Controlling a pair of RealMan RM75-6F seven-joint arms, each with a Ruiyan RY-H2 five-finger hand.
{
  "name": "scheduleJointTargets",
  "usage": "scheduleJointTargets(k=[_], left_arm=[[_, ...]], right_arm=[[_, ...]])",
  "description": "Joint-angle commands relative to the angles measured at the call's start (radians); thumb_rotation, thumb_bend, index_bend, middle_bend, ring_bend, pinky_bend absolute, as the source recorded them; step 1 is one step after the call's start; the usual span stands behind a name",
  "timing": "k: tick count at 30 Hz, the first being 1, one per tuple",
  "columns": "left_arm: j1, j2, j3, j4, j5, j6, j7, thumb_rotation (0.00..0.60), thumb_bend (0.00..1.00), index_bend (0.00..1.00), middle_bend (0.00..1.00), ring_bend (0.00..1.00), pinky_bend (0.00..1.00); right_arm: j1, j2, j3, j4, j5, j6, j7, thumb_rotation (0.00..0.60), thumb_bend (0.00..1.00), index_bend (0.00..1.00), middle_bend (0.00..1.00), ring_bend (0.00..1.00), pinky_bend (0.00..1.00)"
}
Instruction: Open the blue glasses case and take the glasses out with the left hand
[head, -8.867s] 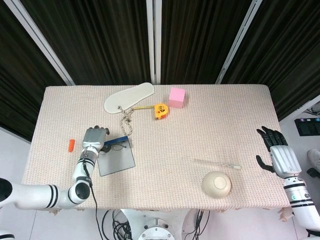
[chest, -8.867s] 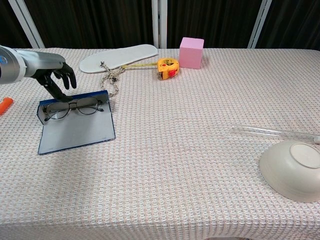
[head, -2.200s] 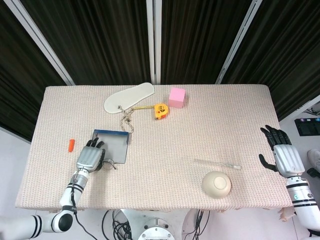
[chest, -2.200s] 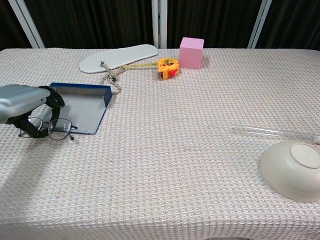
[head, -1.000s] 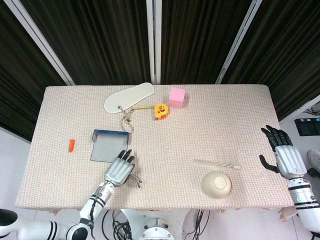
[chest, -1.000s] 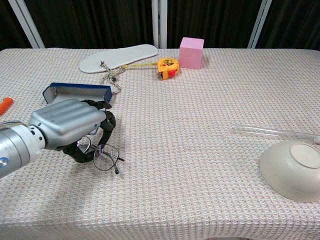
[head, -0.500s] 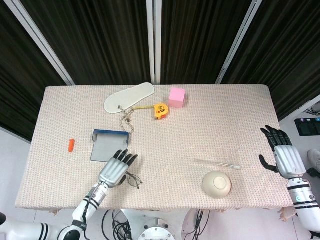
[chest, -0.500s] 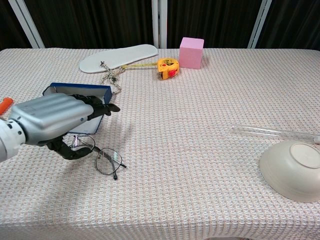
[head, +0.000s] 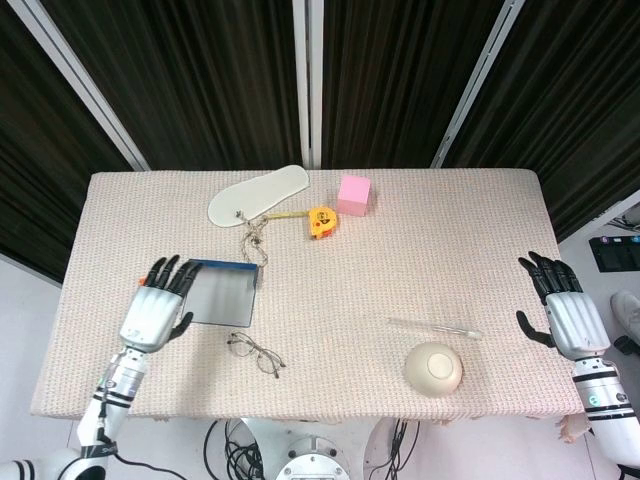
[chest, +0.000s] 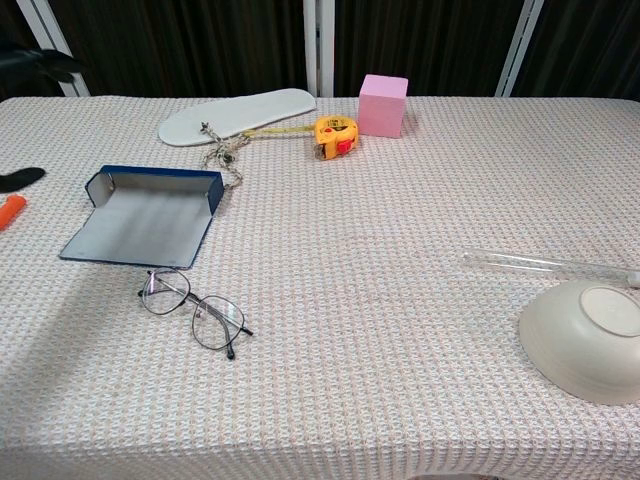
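The blue glasses case (head: 222, 293) (chest: 140, 217) lies open and flat on the table's left side, with nothing in it. The wire-rimmed glasses (head: 255, 354) (chest: 194, 311) lie on the cloth just in front of the case, apart from it. My left hand (head: 156, 305) hovers open with fingers spread at the case's left edge, holding nothing; in the chest view only dark fingertips (chest: 22, 178) show at the left border. My right hand (head: 564, 310) is open at the table's right edge, far from both.
A grey insole (head: 257, 196), a knotted cord (head: 251, 240), a yellow tape measure (head: 321, 221) and a pink cube (head: 354, 194) lie at the back. An upturned bowl (head: 433, 367) and a clear tube (head: 435, 327) sit front right. An orange piece (chest: 9, 210) lies far left.
My left hand let go of the glasses, which now lie on the cloth in front of the case, and it drew back to the left and up with fingers spread.
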Motion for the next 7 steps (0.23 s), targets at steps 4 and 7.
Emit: scheduleJointTargets(k=[4, 7], left_arm=[[0.093, 0.246, 0.034, 0.083, 0.034, -0.054, -0.367, 0.600, 0.26, 0.03, 0.00, 0.00, 0.03], [0.128, 0.244, 0.028, 0.135, 0.050, -0.019, -0.426, 0.600, 0.23, 0.01, 0.00, 0.00, 0.02]], right_arm=[[-0.008, -0.009, -0.002, -0.029, 0.015, 0.013, -0.077, 0.600, 0.35, 0.00, 0.00, 0.00, 0.00], [-0.011, -0.011, 0.000, -0.036, 0.019, 0.018, -0.094, 0.600, 0.35, 0.00, 0.00, 0.00, 0.00]])
